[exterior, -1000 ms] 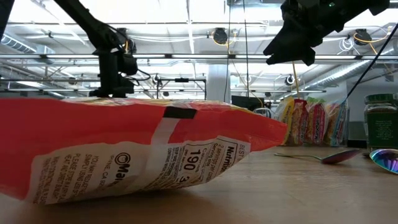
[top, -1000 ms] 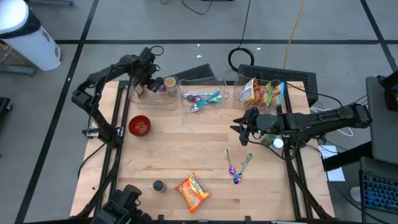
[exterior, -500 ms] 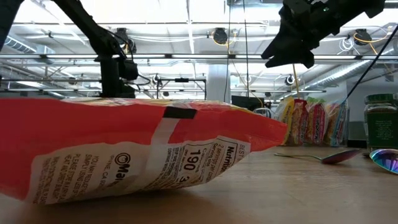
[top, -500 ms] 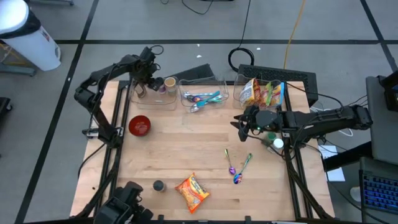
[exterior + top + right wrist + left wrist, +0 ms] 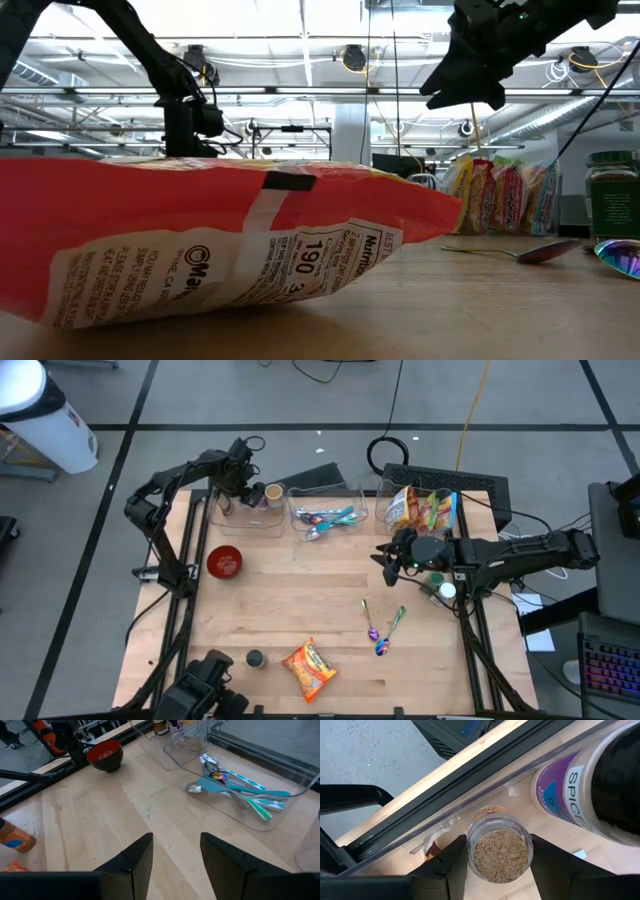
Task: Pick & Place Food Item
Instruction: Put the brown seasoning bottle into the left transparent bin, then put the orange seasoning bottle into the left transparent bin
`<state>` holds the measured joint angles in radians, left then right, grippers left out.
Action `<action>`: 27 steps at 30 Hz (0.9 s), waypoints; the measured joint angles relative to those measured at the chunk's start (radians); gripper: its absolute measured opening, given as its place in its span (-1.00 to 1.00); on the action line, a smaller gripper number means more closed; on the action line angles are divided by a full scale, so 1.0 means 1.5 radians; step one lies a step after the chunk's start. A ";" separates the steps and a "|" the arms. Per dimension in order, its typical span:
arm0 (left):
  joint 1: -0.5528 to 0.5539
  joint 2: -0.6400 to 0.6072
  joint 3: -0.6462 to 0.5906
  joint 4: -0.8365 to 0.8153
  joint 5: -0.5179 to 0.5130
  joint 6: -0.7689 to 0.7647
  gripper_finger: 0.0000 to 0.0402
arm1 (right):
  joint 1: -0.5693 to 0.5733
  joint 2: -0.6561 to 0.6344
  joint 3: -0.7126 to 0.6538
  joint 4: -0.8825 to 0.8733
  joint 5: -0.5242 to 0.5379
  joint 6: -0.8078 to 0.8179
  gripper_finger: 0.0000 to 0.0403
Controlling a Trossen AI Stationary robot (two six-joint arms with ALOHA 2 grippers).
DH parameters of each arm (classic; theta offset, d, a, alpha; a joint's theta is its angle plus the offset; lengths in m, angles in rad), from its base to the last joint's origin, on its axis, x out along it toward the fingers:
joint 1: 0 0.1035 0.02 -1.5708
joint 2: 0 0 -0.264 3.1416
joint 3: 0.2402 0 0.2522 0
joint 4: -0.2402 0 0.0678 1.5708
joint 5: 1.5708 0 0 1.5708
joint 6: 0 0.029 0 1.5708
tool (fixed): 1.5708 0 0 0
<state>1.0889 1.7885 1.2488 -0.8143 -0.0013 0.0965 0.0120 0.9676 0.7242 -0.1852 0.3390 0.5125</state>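
Left end effector (image 5: pixel 497 851) looks clamped on the open spice jar (image 5: pixel 498 847), so keep it upright while setting it down in the clear bin (image 5: pixel 245 518); right end effector (image 5: pixel 175 851) hangs part-open, empty.

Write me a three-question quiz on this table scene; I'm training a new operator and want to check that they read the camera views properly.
1. True or false: the left gripper holds a small jar of granules over the clear bin.
2. Which lies loose on the table? A) two spoons B) a keyboard C) a fork
3. Fill in: the red bowl sits near the table's ___ edge in the high view.

Key: 1 true; 2 A; 3 left. The right gripper hangs open and empty above the bare wood.
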 joint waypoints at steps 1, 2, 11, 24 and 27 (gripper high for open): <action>0.000 0.000 0.000 0.000 0.000 0.000 -0.07 | 0.000 0.000 0.000 0.000 0.000 0.000 -0.23; 0.000 0.000 0.000 0.000 0.000 0.000 -0.04 | 0.000 0.000 0.000 -0.001 0.000 0.000 -0.23; 0.000 0.000 0.000 0.001 -0.005 -0.004 0.16 | 0.000 0.000 0.000 -0.005 0.000 0.000 -0.23; 0.000 -0.011 0.014 -0.017 0.003 -0.019 0.12 | 0.000 0.000 0.000 -0.005 -0.001 -0.001 -0.23; 0.000 -0.021 0.036 -0.028 0.000 -0.017 0.12 | 0.000 0.000 0.000 -0.005 -0.001 -0.001 -0.23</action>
<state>1.0889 1.7568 1.3032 -0.8560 -0.0006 0.0704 0.0120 0.9676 0.7242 -0.1928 0.3382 0.5116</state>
